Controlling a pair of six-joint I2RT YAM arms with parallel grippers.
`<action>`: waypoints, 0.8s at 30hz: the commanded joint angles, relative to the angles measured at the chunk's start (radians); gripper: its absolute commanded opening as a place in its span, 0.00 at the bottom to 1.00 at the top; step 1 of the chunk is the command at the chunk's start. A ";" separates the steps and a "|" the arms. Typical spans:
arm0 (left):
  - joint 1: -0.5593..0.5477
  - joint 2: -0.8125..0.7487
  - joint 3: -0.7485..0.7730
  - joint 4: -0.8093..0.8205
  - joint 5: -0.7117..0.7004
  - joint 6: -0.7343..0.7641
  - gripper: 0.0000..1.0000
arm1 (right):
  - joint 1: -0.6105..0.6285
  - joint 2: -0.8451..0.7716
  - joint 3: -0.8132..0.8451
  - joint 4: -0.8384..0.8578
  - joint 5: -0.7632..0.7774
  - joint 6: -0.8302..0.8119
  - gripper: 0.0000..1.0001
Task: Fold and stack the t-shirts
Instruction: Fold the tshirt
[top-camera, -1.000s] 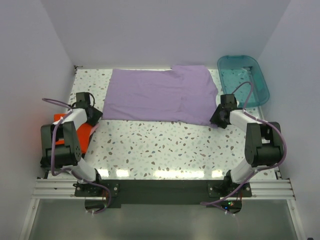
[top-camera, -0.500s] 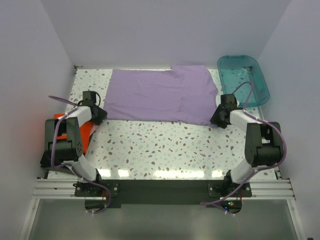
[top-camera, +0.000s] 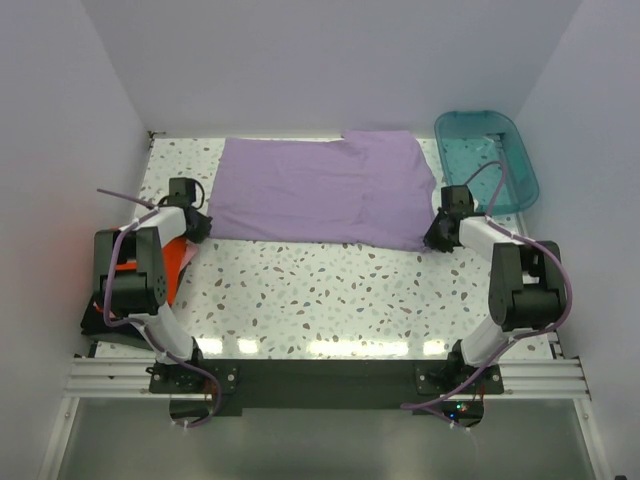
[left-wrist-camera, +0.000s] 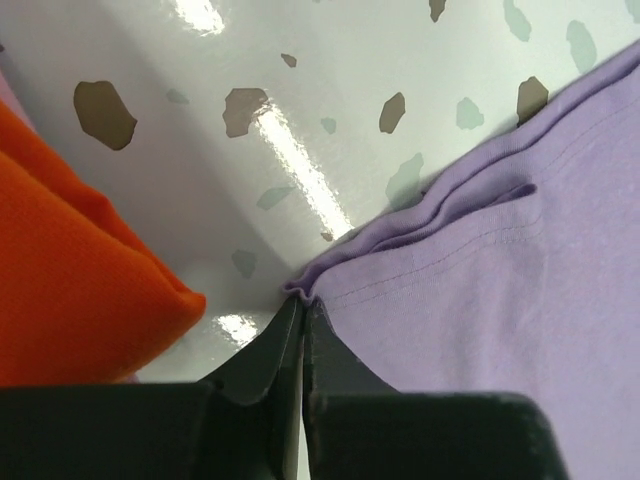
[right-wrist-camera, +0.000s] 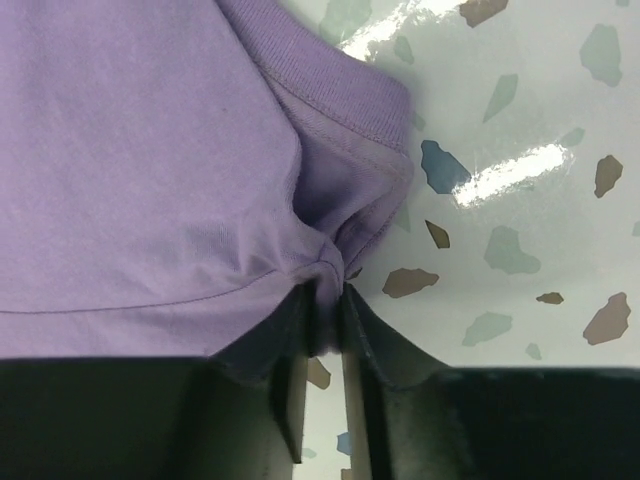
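A large lavender-purple t-shirt (top-camera: 315, 190) lies spread flat across the far half of the table. My left gripper (top-camera: 203, 226) is shut on its near-left corner (left-wrist-camera: 300, 290), the cloth bunched between the fingertips. My right gripper (top-camera: 432, 238) is shut on the shirt's near-right corner (right-wrist-camera: 335, 270), where a puckered fold sits between the jaws. An orange-red t-shirt (top-camera: 165, 262) lies folded at the table's left edge, beside and partly under the left arm; in the left wrist view the orange-red t-shirt (left-wrist-camera: 70, 270) fills the left side.
A teal plastic tub (top-camera: 487, 157) stands at the back right corner, just behind the right arm. White walls enclose the speckled table (top-camera: 330, 295) on three sides.
Both grippers have shut on the purple shirt's near corners. The left arm moved right and forward to the shirt's corner; the right arm barely shifted.
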 joint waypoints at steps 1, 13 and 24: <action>-0.006 0.052 0.006 -0.065 -0.049 -0.020 0.01 | -0.008 0.010 0.039 0.003 0.000 0.009 0.17; -0.005 -0.025 0.101 -0.333 -0.209 -0.063 0.00 | -0.099 -0.108 0.016 -0.086 -0.089 -0.006 0.00; -0.006 -0.212 -0.016 -0.411 -0.227 -0.071 0.00 | -0.188 -0.335 -0.099 -0.211 -0.105 -0.039 0.00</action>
